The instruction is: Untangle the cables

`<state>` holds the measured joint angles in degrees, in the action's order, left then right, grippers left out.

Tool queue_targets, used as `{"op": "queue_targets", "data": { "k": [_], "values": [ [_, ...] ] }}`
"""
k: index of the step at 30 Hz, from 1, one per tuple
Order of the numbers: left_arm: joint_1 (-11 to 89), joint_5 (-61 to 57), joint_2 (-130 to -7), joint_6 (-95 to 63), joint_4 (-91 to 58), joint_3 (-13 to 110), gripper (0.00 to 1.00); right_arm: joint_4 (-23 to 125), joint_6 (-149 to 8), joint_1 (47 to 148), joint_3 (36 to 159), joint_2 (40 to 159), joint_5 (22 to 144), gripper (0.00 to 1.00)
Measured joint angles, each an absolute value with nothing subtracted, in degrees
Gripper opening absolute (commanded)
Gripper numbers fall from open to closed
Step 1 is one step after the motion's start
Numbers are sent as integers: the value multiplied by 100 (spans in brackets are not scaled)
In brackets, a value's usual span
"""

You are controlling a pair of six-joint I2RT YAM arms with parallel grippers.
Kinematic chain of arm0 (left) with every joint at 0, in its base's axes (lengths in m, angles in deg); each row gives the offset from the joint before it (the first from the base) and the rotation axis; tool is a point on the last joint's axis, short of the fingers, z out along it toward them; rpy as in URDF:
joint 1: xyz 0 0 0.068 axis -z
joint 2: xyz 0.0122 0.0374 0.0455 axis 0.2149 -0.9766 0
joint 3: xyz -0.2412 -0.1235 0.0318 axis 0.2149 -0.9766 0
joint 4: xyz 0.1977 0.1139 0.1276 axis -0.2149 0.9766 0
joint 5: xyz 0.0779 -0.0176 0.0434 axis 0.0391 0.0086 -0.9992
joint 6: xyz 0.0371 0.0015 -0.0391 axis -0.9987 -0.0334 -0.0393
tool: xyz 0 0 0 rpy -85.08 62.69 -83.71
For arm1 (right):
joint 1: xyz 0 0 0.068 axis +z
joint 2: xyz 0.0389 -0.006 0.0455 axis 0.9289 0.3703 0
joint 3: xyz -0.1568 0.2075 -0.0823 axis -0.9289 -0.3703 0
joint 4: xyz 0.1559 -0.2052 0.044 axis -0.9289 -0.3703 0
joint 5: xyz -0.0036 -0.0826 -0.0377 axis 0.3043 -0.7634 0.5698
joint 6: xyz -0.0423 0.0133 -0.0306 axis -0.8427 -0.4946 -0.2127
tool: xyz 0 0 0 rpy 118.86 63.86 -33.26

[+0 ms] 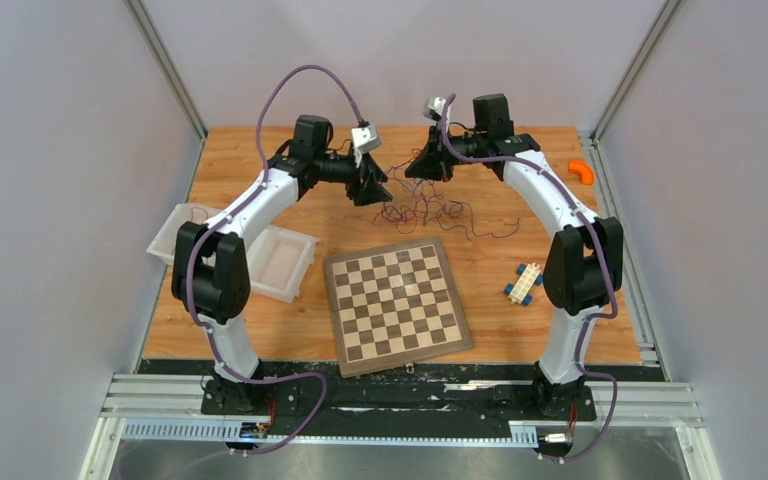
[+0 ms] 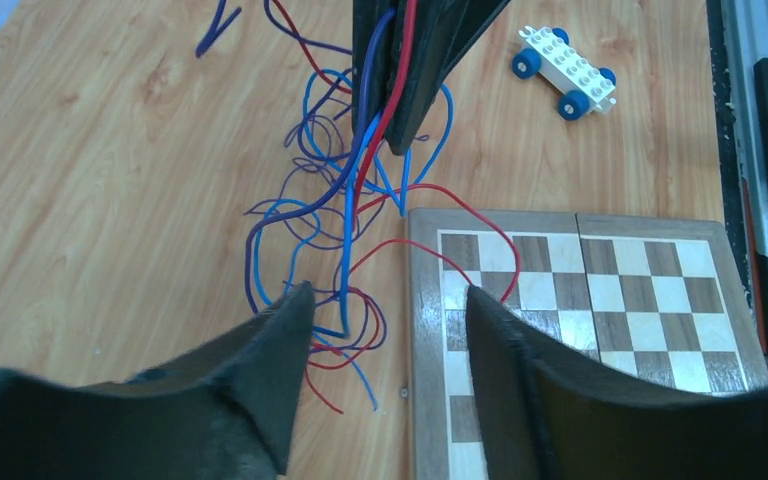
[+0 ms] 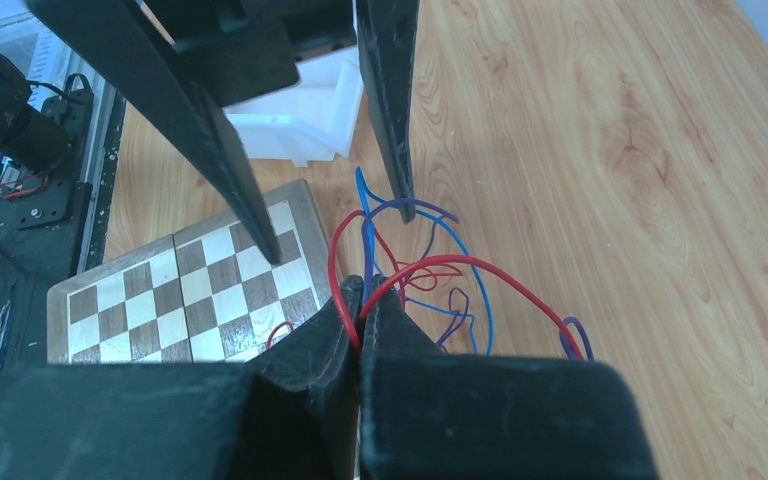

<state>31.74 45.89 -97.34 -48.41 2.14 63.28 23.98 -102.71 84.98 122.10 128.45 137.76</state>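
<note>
The right claw (image 3: 360, 308) clenches red and blue cables (image 2: 347, 250), holding them raised above the desk (image 2: 110, 200), probably so the left claw (image 2: 390, 320), spread wide, can single out one strand.

Both arms arch up and inward, their wrists almost level and nearly meeting. The left tool (image 2: 390, 300) is held with its fingers spread wide; the right tool (image 3: 362, 292) is pinched tight on a few cables (image 3: 365, 230).
</note>
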Motion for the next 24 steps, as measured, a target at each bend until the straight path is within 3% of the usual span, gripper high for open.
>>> {"op": "queue_targets", "data": {
  "k": [3,8,11,20,24],
  "values": [
    [3179,4607,-9777,-4828,149,6271,37,2464,-10221,8498,12213,12832,13796,0],
    [3176,4618,-9753,-4763,-214,6153,26,2507,-10175,8498,12213,12827,13807,0],
    [3176,4572,-9675,-4684,-384,6026,3,2534,-10166,8498,12213,12827,13805,0],
    [3017,4233,-9139,-4260,-474,6015,0,2658,-10297,8404,11791,12816,13503,9],
    [2643,4139,-8853,-3976,-310,6286,0,2658,-10588,8155,11203,12882,13134,8]
  ]
}}
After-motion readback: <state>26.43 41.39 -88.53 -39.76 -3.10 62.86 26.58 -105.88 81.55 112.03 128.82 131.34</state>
